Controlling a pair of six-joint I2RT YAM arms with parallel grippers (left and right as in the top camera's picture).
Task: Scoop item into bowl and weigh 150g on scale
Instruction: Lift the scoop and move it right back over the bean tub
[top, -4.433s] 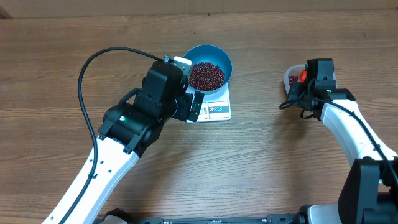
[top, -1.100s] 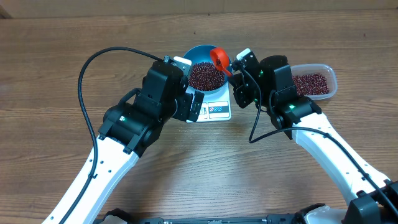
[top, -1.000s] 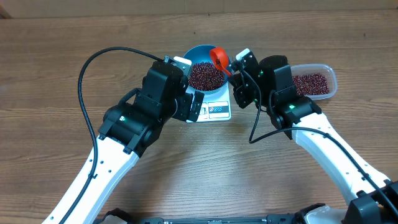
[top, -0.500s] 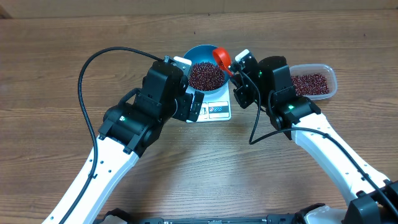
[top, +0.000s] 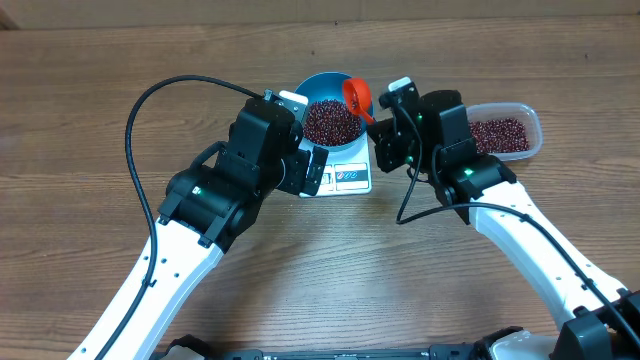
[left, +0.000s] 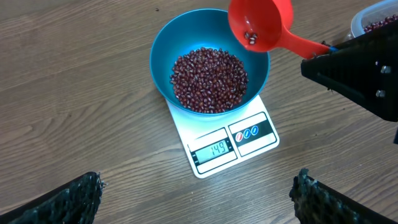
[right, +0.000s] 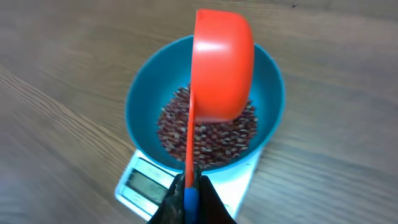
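149 on scale (left: 231, 142), right gripper (right: 187, 198) clenched on red scoop (right: 222, 65) over bowl (right: 140, 104), left gripper (left: 196, 202) released

Our left arm (top: 190, 230) stretched from the near left edge diagonally toward the middle, its black wrist (top: 262, 140) bent downward. Our left gripper (left: 196, 202) hung with its jaws spread wide and held nothing. Its two fingers (left: 65, 200) showed only at the bottom corners of the wrist view. Our right arm (top: 530, 230) ran in from the near right, its end turned leftward. Our right gripper (right: 186, 198) was clamped tight on the thin handle of an orange scoop (right: 221, 68), its fingertips pressed together around it.
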